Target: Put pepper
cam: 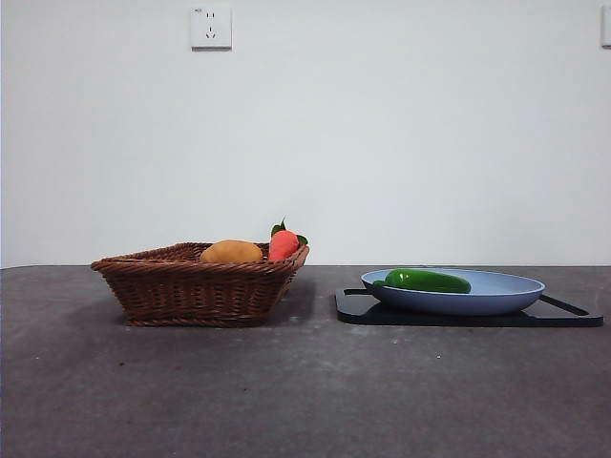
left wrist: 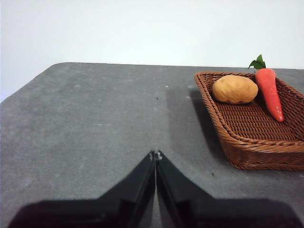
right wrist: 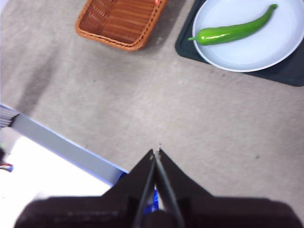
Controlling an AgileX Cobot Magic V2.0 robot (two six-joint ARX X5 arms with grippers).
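**Pepper on the plate, both tools closed**

Only the tops of the two basket items clear the basket rim from the front: one yellow-orange item and one red-orange vegetable. One pepper lies in the single blue plate, on a black board beside the basket. The left tool and right tool hang empty over the desk, jaws pressed together.
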